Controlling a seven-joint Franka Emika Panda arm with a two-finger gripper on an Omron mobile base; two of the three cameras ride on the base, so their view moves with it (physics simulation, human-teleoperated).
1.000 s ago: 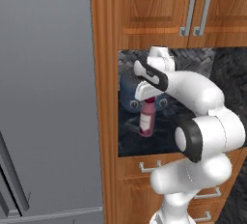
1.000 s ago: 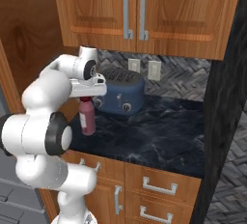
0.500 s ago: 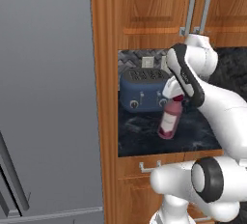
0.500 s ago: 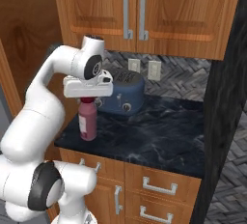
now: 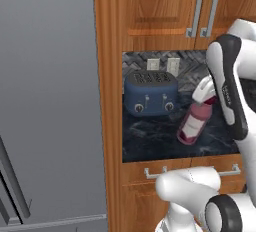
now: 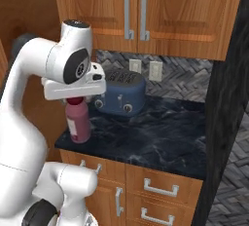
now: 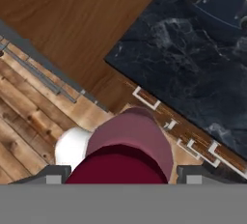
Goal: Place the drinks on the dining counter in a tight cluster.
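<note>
While the white arm's two-finger gripper point(image 7: 120, 172) is hanging over the floor in front of the small dark marble-look counter point(image 6: 160, 137), the tall maroon bottle point(image 6: 79, 122) is sitting right between its jaws. The jaws are standing pretty wide, one dark fingertip point(image 7: 50, 175) on each side of the bottle's top, and the bottle is hanging from the hand clear of the counter top, so the hand is carrying it. From the left base camera the bottle point(image 5: 194, 125) is clearly tilting, top leaning toward the arm and bottom swinging out to the left. From the hand camera I'm looking down its length, with the dark red top nearest and the paler body point(image 7: 130, 133) running away toward the floor.

As for writing, the bottle is showing a pale band low on its body, but I can't read anything on it. No brand is showing on the blue toaster point(image 6: 121, 93) either, just its knobs on the front.

That toaster is sitting at the far side of the counter against a grey herringbone backsplash point(image 6: 194, 76) with two white wall outlets point(image 6: 145, 68). Wooden upper cabinets with silver handles point(image 6: 136, 10) are hanging above, wooden drawers point(image 6: 155, 191) are sitting below, and a grey fridge point(image 5: 45, 101) is standing to the left. The floor is wood plank point(image 7: 24, 121).
</note>
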